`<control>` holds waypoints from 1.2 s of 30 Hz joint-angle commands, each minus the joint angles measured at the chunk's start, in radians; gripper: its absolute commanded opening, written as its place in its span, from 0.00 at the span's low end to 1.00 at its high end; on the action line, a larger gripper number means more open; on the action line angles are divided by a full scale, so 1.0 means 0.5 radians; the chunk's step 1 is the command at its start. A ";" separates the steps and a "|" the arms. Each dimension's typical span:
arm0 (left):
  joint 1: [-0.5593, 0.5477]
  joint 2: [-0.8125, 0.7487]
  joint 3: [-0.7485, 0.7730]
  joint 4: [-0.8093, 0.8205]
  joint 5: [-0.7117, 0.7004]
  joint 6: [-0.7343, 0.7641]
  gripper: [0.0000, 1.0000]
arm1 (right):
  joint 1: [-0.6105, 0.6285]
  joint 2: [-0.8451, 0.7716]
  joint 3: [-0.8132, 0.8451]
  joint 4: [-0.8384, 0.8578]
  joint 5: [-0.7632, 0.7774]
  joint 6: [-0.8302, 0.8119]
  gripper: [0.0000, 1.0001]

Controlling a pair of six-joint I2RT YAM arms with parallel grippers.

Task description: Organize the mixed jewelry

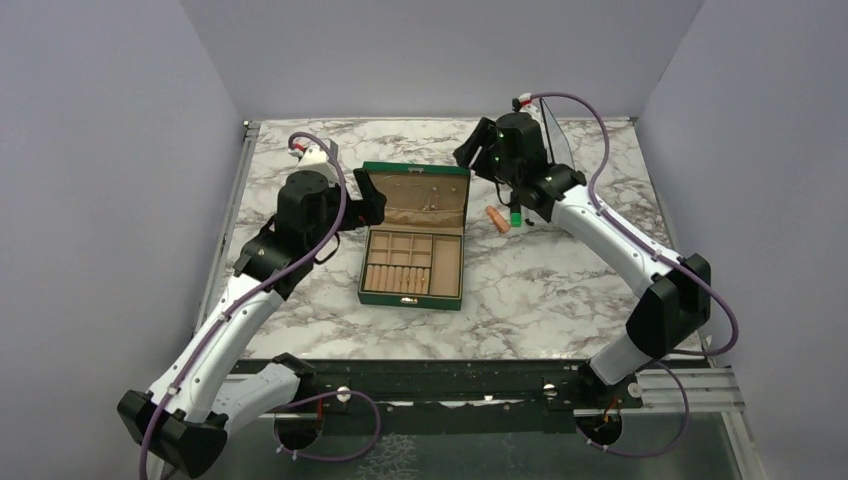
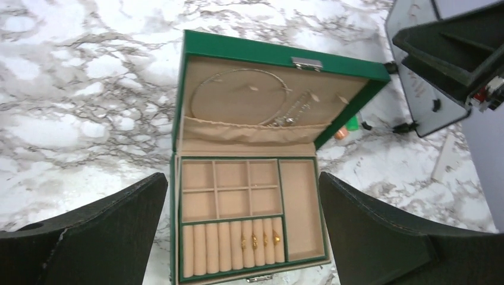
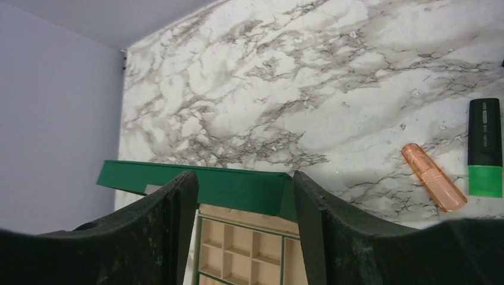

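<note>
With rings (image 2: 254,240) and necklace (image 2: 285,117) in the green box (image 2: 261,53), left tool (image 2: 242,181) and right tool (image 3: 243,178) gape empty; shutting the lid (image 2: 232,104) seems next.

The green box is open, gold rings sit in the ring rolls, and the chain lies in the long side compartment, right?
No. The chain sits inside the lid, not the side compartment; the left wrist view shows it.
</note>
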 commanded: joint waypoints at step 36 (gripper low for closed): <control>0.565 0.121 -0.305 -0.079 0.907 -0.138 0.85 | -0.009 -0.589 -1.092 -0.167 -1.280 -0.138 0.48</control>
